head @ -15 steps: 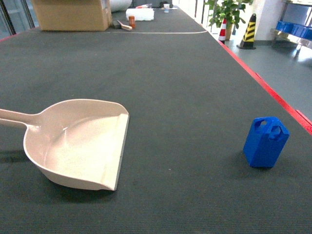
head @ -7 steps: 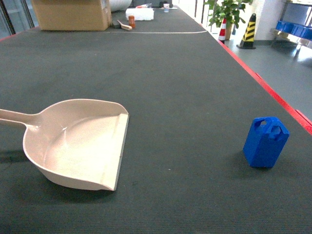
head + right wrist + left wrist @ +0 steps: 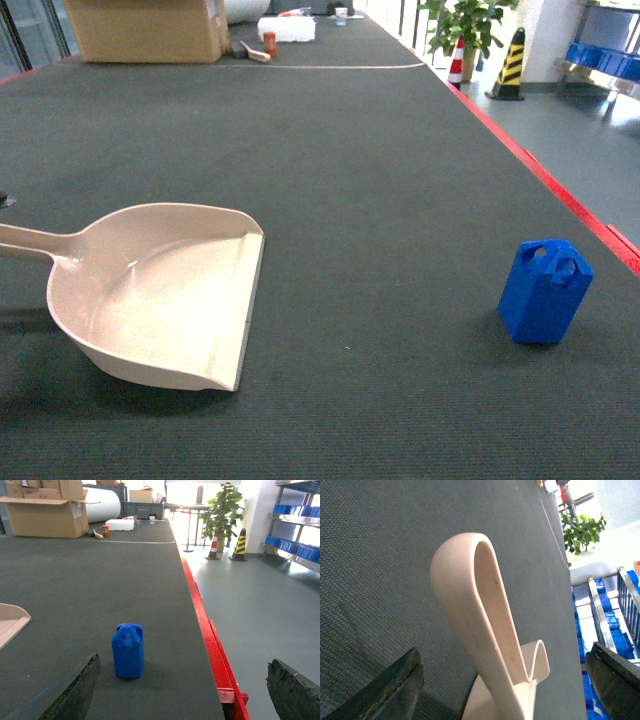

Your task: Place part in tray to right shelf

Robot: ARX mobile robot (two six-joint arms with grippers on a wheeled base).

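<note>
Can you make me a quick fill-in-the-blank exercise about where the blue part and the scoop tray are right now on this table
1. The part stands upright near the table's ____ edge stripe.
2. The tray holds ____ inside it.
3. In the head view the tray's handle points toward the ____ side of the picture.
4. In the left wrist view, the gripper's open fingers sit on either side of the tray's ____.

Missing words: red; nothing; left; handle
</note>
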